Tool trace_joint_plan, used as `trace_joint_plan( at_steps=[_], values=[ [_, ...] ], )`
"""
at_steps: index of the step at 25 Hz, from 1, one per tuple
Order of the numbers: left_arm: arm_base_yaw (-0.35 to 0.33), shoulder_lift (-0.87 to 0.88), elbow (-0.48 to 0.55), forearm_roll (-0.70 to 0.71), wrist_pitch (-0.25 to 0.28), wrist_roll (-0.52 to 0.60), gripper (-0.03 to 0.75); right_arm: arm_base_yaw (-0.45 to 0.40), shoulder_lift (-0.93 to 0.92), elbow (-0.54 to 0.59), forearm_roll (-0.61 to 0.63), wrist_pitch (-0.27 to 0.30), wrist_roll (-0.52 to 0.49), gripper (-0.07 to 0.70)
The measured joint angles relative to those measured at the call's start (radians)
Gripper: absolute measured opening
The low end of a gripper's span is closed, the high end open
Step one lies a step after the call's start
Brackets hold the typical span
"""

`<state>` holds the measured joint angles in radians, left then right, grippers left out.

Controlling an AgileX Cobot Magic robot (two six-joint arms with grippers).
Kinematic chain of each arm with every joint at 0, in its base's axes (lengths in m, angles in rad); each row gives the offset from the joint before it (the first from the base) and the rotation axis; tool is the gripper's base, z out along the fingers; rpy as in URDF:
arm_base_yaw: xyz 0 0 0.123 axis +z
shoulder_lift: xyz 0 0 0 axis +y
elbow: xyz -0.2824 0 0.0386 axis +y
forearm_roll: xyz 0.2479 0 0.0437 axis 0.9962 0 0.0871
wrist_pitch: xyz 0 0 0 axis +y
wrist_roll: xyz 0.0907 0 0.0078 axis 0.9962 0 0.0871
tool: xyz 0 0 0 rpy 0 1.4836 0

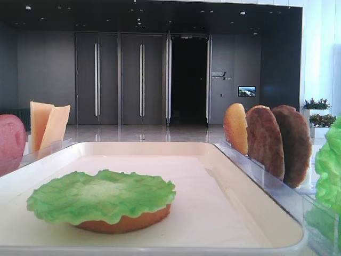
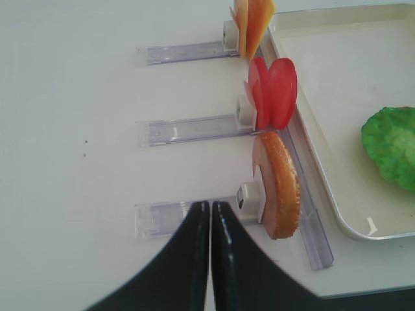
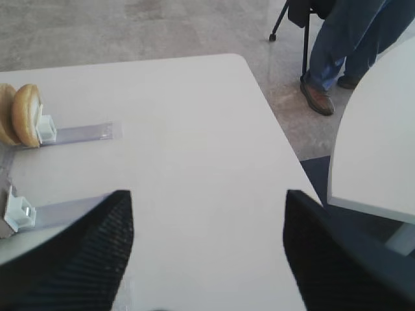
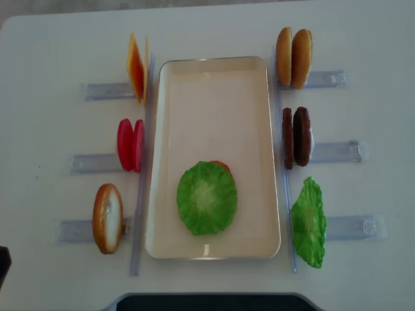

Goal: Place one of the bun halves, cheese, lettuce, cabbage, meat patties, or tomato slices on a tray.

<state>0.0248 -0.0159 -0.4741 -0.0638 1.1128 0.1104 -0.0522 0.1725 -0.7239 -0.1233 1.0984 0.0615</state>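
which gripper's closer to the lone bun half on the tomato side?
Left. The left gripper, shut, is held up to the left of that bun half, short of its clear holder rail. The right gripper, open, is out at the near right, well away from the other bun halves.

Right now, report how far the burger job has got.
Done: a bun half lies on the tray with lettuce on top. In hand: nothing; left gripper is shut and empty, right gripper open. Left: cheese, tomato slices and patties stand in their racks.
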Motion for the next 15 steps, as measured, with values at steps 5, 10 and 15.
trace_joint_plan(
  at_steps=[5,10,15],
  values=[
    [0.000,0.000,0.000,0.000,0.000,0.000,-0.001,0.000,-0.112,0.066,0.003,0.038,0.030,0.485],
    [0.000,0.000,0.000,0.000,0.000,0.000,-0.001,0.000,-0.177,0.102,0.019,0.064,0.049,0.485],
    [0.000,0.000,0.000,0.000,0.000,0.000,-0.001,0.000,-0.180,0.107,0.025,0.089,0.053,0.485]
  ],
)
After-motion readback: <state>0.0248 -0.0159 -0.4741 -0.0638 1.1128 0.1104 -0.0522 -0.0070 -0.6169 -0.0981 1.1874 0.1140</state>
